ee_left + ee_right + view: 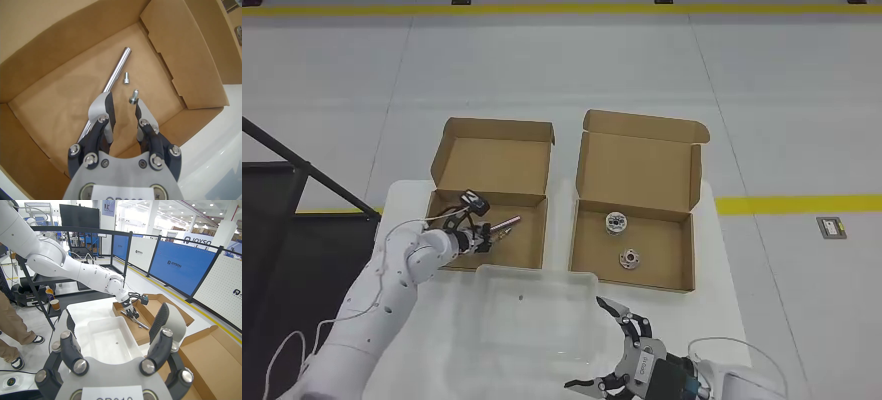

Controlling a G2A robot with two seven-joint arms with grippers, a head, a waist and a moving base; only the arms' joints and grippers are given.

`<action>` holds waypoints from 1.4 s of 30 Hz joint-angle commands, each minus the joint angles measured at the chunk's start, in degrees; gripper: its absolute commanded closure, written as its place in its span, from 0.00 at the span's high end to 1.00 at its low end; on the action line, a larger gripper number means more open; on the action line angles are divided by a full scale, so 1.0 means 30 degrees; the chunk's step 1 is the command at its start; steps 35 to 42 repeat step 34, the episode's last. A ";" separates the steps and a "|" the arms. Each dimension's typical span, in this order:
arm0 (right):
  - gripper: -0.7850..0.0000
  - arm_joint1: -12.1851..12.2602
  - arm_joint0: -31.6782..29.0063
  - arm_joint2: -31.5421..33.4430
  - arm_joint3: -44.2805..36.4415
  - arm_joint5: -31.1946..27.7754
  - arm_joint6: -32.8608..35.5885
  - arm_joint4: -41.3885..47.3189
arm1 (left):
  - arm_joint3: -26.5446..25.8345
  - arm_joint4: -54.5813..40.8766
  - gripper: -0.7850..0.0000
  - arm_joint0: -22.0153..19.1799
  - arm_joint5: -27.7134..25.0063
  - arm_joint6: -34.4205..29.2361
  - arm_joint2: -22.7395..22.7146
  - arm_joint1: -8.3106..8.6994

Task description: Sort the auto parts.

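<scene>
Over left box (56,98), left gripper (123,97), jaws apart, nr bolt (133,98) & rod (119,66) (right gripper (116,308) likewise, by tray (105,321)).

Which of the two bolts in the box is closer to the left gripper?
The tilted bolt right at the left gripper's fingertip; the other bolt lies farther off, beside the steel rod.

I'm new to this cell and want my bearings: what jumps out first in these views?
The open left gripper hangs inside the left brown cardboard box, over a shiny chrome rod and two small silver bolts, one beside a fingertip. The right brown cardboard box holds two round metal flanged parts; the right gripper is open by the clear plastic tray in front.
</scene>
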 commanded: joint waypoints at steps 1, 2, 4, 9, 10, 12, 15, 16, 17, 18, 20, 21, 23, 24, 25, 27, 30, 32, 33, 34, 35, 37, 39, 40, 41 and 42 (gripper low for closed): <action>1.00 0.0000 0.0000 0.0000 0.0000 0.0000 0.0000 0.0000 | -0.0354 0.0115 0.42 0.0185 -0.0214 0.0047 -0.0198 0.0108; 1.00 0.0000 0.0000 0.0000 0.0000 0.0000 0.0000 0.0000 | -0.0611 0.0046 0.45 0.0332 -0.0524 0.0006 -0.0354 0.0186; 1.00 0.0000 0.0000 0.0000 0.0000 0.0000 0.0000 0.0000 | -0.1246 0.0083 0.49 0.0678 -0.0786 -0.0039 -0.0784 0.0390; 1.00 0.0000 0.0000 0.0000 0.0000 0.0000 0.0000 0.0000 | -0.4122 -0.0203 0.49 0.2429 -0.1397 0.0081 -0.2494 0.1085; 1.00 0.0000 0.0000 0.0000 0.0000 0.0000 0.0000 0.0000 | -0.4895 -0.0285 0.49 0.2926 -0.1466 0.0110 -0.2977 0.1257; 1.00 0.0000 0.0000 0.0000 0.0000 0.0000 0.0000 0.0000 | -0.6568 -0.0504 0.49 0.4178 -0.1519 0.0033 -0.4073 0.1623; 1.00 0.0000 0.0000 0.0000 0.0000 0.0000 0.0000 0.0000 | -0.9408 -0.0916 0.49 0.6285 -0.1435 0.0157 -0.5834 0.2110; 1.00 0.0000 0.0000 0.0000 0.0000 0.0000 0.0000 0.0000 | -1.0315 -0.1134 0.49 0.7027 -0.1548 0.0217 -0.6406 0.2252; 1.00 0.0000 0.0000 0.0000 0.0000 0.0000 0.0000 0.0000 | -1.1149 -0.1453 0.50 0.7763 -0.1724 0.0316 -0.6978 0.2382; 1.00 0.0000 0.0000 0.0000 0.0000 0.0000 0.0000 0.0000 | -1.1920 -0.1793 0.52 0.8468 -0.1906 0.0452 -0.7548 0.2499; 1.00 0.0000 0.0000 0.0000 0.0000 0.0000 0.0000 0.0000 | -1.3186 -0.2788 0.80 0.9840 -0.2583 0.0643 -0.8543 0.2697; 1.00 0.0000 0.0000 0.0000 0.0000 0.0000 0.0000 0.0000 | -1.3681 -0.3598 0.93 1.0434 -0.3170 0.0687 -0.9013 0.2787; 1.00 0.0000 0.0000 0.0000 0.0000 0.0000 0.0000 0.0000 | -1.4581 -0.4300 1.00 1.1363 -0.3840 0.0398 -0.9936 0.2976; 1.00 0.0000 0.0000 0.0000 0.0000 0.0000 0.0000 0.0000 | -1.5037 -0.4604 1.00 1.1812 -0.4082 0.0364 -1.0276 0.3042; 1.00 0.0000 0.0000 0.0000 0.0000 0.0000 0.0000 0.0000 | -1.5407 -0.4968 1.00 1.2224 -0.4314 0.0349 -1.0587 0.3100; 1.00 0.0000 0.0000 0.0000 0.0000 0.0000 0.0000 0.0000 | -1.5771 -0.5312 1.00 1.2671 -0.4402 0.0357 -1.1024 0.3170; 1.00 0.0000 0.0000 0.0000 0.0000 0.0000 0.0000 0.0000 | -1.5805 -0.5342 0.96 1.2709 -0.4422 0.0353 -1.1067 0.3175; 1.00 0.0000 0.0000 0.0000 0.0000 0.0000 0.0000 0.0000 | -1.5780 -0.5323 0.99 1.2683 -0.4405 0.0357 -1.1036 0.3172; 1.00 0.0000 0.0000 0.0000 0.0000 0.0000 0.0000 0.0000 | -1.5771 -0.5313 1.00 1.2672 -0.4402 0.0358 -1.1025 0.3170; 1.00 0.0000 0.0000 0.0000 0.0000 0.0000 0.0000 0.0000 | -1.5769 -0.5311 1.00 1.2670 -0.4402 0.0358 -1.1023 0.3170; 1.00 0.0000 0.0000 0.0000 0.0000 0.0000 0.0000 0.0000 | -1.5769 -0.5311 1.00 1.2670 -0.4402 0.0358 -1.1023 0.3170; 1.00 0.0000 0.0000 0.0000 0.0000 0.0000 0.0000 0.0000 | -1.5769 -0.5311 1.00 1.2670 -0.4402 0.0358 -1.1023 0.3170; 1.00 0.0000 0.0000 0.0000 0.0000 0.0000 0.0000 0.0000 | -1.5769 -0.5311 1.00 1.2670 -0.4402 0.0358 -1.1023 0.3170; 1.00 0.0000 0.0000 0.0000 0.0000 0.0000 0.0000 0.0000 | -1.5769 -0.5311 1.00 1.2670 -0.4402 0.0358 -1.1023 0.3170; 1.00 0.0000 0.0000 0.0000 0.0000 0.0000 0.0000 0.0000 | -1.5769 -0.5311 1.00 1.2670 -0.4402 0.0358 -1.1023 0.3170; 1.00 0.0000 0.0000 0.0000 0.0000 0.0000 0.0000 0.0000 | -1.5769 -0.5311 1.00 1.2670 -0.4402 0.0358 -1.1023 0.3170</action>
